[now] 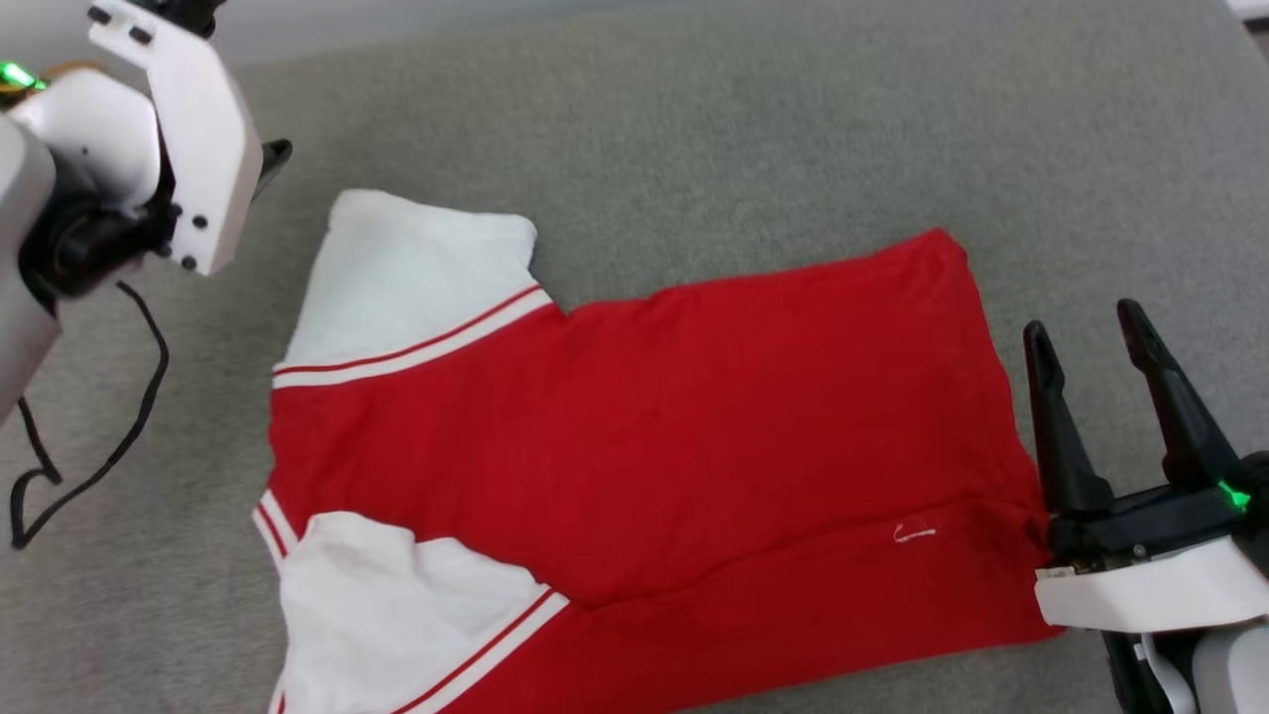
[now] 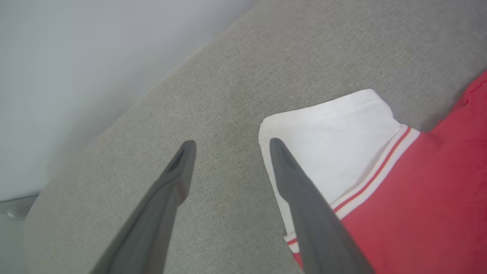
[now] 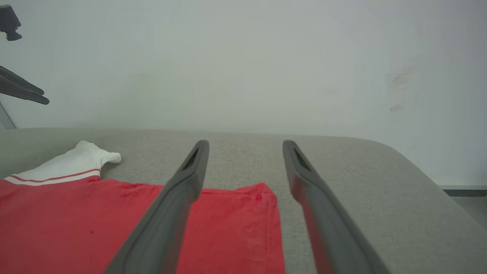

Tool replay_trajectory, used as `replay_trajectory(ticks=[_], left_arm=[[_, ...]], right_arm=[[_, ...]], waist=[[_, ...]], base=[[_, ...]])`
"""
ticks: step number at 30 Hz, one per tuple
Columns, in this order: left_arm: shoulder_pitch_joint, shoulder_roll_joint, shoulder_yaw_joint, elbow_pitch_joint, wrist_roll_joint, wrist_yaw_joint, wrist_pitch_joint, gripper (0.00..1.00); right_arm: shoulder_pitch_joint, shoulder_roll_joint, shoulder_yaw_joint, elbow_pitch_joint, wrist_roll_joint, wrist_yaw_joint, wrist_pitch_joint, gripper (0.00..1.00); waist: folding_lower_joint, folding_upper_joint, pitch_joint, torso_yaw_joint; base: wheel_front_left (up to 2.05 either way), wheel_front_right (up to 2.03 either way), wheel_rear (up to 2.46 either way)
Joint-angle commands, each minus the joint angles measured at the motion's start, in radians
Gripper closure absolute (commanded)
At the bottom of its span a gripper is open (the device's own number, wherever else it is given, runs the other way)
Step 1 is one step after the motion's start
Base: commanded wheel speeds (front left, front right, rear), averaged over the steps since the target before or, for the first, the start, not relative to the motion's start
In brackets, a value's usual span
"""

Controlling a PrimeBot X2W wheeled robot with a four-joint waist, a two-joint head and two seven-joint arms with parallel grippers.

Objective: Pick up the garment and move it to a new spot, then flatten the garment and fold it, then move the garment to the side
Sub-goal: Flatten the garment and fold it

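Observation:
The garment (image 1: 634, 436), a red jersey with white sleeves and stripe trim, lies spread flat on the grey surface (image 1: 694, 119), plain side up, its near long edge folded over. One white sleeve (image 1: 406, 278) points far left, the other (image 1: 397, 615) sits at the near left. My right gripper (image 1: 1091, 337) is open just off the hem at the right, empty; its wrist view shows the red hem (image 3: 236, 228) under its fingers. My left gripper (image 2: 230, 144) is open and raised beside the far sleeve (image 2: 335, 144), holding nothing.
A black cable (image 1: 99, 436) trails over the grey surface at the left. The surface's rounded edge and a pale wall (image 3: 266, 68) lie beyond the jersey. My left arm's white housing (image 1: 178, 129) fills the upper left corner.

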Motion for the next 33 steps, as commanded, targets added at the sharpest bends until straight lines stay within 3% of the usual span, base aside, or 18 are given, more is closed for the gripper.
replay_trajectory(ticks=[1,11,20,21,22,33], left_arm=[[-0.028,-0.012,-0.002,0.003,-0.013,-0.009,0.045,0.0],[-0.183,-0.019,-0.088,0.003,-0.013,-0.039,0.393,0.0],[-0.142,-0.005,-0.158,0.01,-0.006,-0.053,0.453,0.0],[-0.135,-0.004,-0.165,0.01,-0.005,-0.055,0.453,0.59],[-0.129,-0.002,-0.173,0.009,-0.005,-0.057,0.457,1.0],[-0.12,-0.014,-0.161,-0.025,-0.036,-0.065,0.331,1.0]], right_arm=[[-0.003,0.004,0.005,0.004,-0.006,-0.001,-0.009,0.0],[-0.099,0.02,0.065,0.049,-0.031,-0.001,-0.044,0.0],[-0.145,0.028,0.105,0.107,-0.031,-0.001,-0.055,0.0],[-0.148,0.028,0.107,0.112,-0.032,-0.001,-0.055,0.0],[-0.148,0.027,0.107,0.119,-0.032,-0.001,-0.056,0.0],[-0.168,-0.032,0.037,0.113,-0.045,-0.001,-0.056,0.0]], waist=[[-0.0001,-0.0001,0.069,-0.038],[-0.0001,-0.0001,0.209,-0.091],[-0.0001,-0.0001,0.262,-0.114],[-0.0001,-0.0001,0.261,-0.113],[-0.0001,-0.0001,0.258,-0.111],[-0.0001,-0.0001,0.117,-0.057]], base=[[0.0,0.0,0.0],[0.0,0.0,0.0],[0.0,0.0,0.0],[0.0,0.0,0.0],[0.0,0.0,0.0],[0.0,0.0,0.0]])
